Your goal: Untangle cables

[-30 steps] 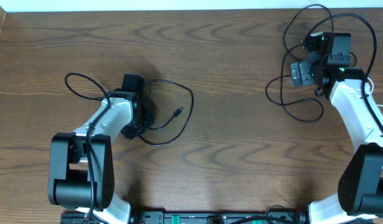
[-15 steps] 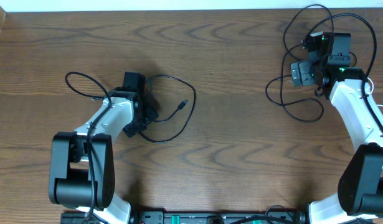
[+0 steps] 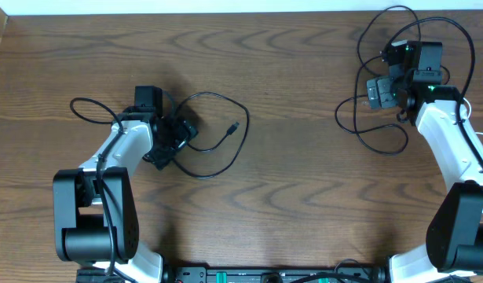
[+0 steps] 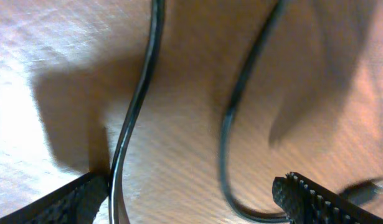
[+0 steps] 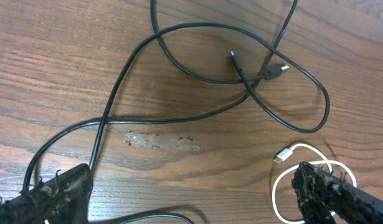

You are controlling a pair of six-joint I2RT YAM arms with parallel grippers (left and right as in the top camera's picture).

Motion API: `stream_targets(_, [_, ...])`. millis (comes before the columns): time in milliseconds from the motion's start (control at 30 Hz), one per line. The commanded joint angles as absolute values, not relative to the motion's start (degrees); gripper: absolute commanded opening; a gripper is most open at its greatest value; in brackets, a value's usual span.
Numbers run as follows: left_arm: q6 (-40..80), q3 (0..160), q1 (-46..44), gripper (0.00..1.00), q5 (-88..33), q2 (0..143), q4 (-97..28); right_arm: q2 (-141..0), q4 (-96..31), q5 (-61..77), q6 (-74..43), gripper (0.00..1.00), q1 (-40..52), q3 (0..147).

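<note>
One black cable (image 3: 214, 161) lies looped on the table at the left, its plug (image 3: 235, 127) pointing right. My left gripper (image 3: 173, 141) stands open low over it. In the left wrist view two strands of this black cable (image 4: 140, 93) run between the fingers of the left gripper (image 4: 194, 202), one beside the left finger, neither pinched. At the far right one black cable lies tangled under my open right gripper (image 3: 376, 93). The right wrist view shows the black cable crossing itself and a white cable (image 5: 279, 186) by the right finger; the right gripper (image 5: 191, 199) holds nothing.
Bare brown wood table (image 3: 288, 196) spans the middle between the arms. The table's back edge (image 3: 225, 11) meets a white wall. Both arm bases stand at the front edge. Thick black arm wires run along each forearm.
My left gripper has opened and let go of the black cable. The left arm shifted left, and the cable's plug end slid slightly right and back. The right arm stayed put.
</note>
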State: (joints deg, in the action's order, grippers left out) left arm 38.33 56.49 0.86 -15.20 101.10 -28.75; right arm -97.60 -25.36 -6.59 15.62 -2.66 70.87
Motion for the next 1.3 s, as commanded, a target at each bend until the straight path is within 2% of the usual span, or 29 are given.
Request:
stream_targets(0, [39.0, 53.0, 0.5, 0.93, -18.8, 105.2, -27.5, -97.6, -25.4, -6.3, 15.0, 0.99, -2.5, 71.2])
stream_targets(367, [42.3, 51.2, 0.4, 0.82, -10.4, 106.2, -27.0, -97.6, -25.4, -6.3, 15.0, 0.99, -2.5, 71.2])
stream_targets(433, [42.3, 51.1, 0.3, 0.77, -10.4, 107.1, -27.1, -97.6, -25.4, -6.3, 15.0, 0.99, -2.5, 71.2])
stream_targets(533, [42.1, 51.1, -0.5, 0.61, -9.4, 108.2, -27.0, -97.6, -25.4, -6.3, 15.0, 0.99, -2.5, 71.2])
stream_targets(700, [42.1, 51.1, -2.8, 0.60, -5.9, 109.4, -26.6, -97.6, -25.4, -6.3, 15.0, 0.99, -2.5, 71.2])
stream_targets(733, [42.1, 51.1, -3.5, 0.55, -5.0, 109.6, -26.6, -97.6, -25.4, -6.3, 15.0, 0.99, -2.5, 71.2])
stream_targets(800, [42.1, 51.1, -4.5, 0.35, -4.4, 109.8, -26.2, -97.6, -25.4, -6.3, 15.0, 0.99, -2.5, 71.2])
stream_targets(867, [42.1, 51.1, -5.2, 0.20, -4.2, 109.7, -26.0, -97.6, -25.4, -6.3, 15.0, 0.99, -2.5, 71.2])
stream_targets(933, [42.0, 51.1, -5.4, 0.15, -4.2, 109.8, -25.8, -97.6, -25.4, -6.3, 15.0, 0.99, -2.5, 71.2])
stream_targets(1067, [42.1, 51.1, -5.5, 0.15, -7.0, 109.7, -25.8, -97.6, -25.4, -6.3, 15.0, 0.99, -2.5, 71.2])
stream_targets(1267, [42.1, 51.1, -7.0, 0.14, -20.4, 109.7, -22.7, -97.6, -25.4, -6.3, 15.0, 0.99, -2.5, 71.2])
